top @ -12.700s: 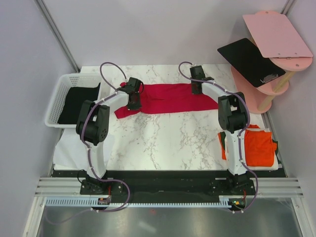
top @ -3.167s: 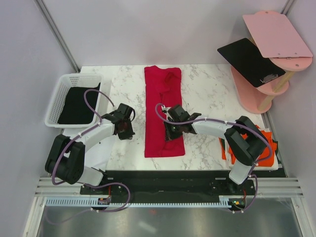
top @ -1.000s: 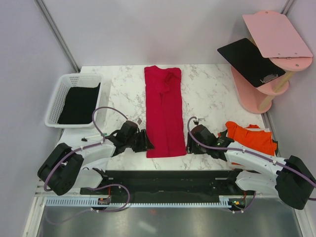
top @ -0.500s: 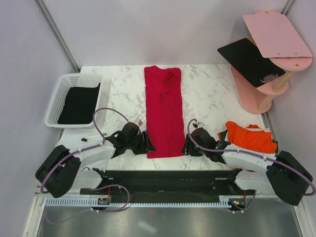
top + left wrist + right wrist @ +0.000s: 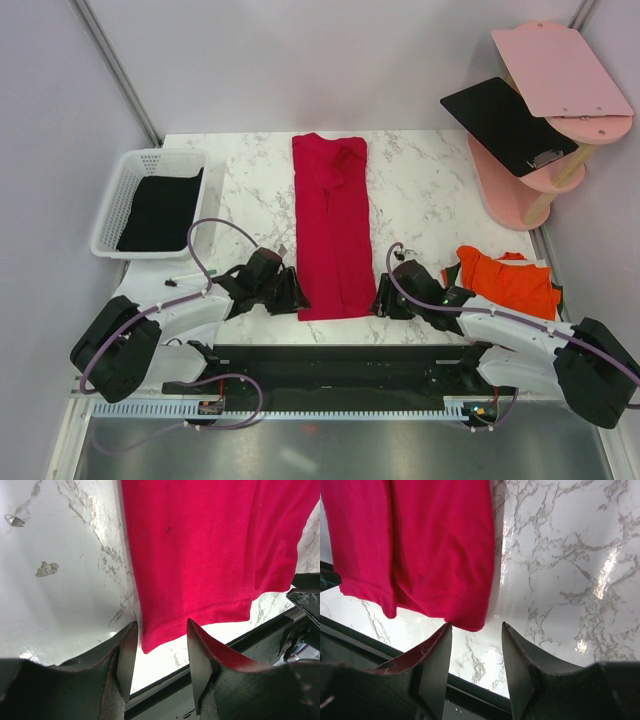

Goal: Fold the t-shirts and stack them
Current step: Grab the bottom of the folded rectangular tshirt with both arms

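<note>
Both arms had dropped from the far part of the red shirt (image 5: 332,225) to its hem end. The shirt had been spread crosswise and now lay flat on the desk (image 5: 420,190) as a long narrow strip, sleeves folded in.

The left gripper (image 5: 160,630) sat at the left hem corner with its jaws released. The corner lay between the fingers (image 5: 125,650), and they were not clamped on it. The right gripper (image 5: 472,630) sat at the right hem corner, also released, with the cloth edge just ahead of the gap between its fingers.

The orange shirts (image 5: 505,280) lay in a heap well to the right of the red shirt. The black shirt (image 5: 160,210) lay in the basket (image 5: 112,200) well to its left.

Step in hand, as judged: the crosswise fold of the red shirt, at the pre-grasp stage. The lengthwise folds appeared complete.

The next move called for the following:
- Advance each gripper a little onto its hem corner.
- Clench on all cloth layers at once.
- Lift both corners together and carry the hem over toward the collar end, keeping the two hands level so the strip does not skew.
</note>
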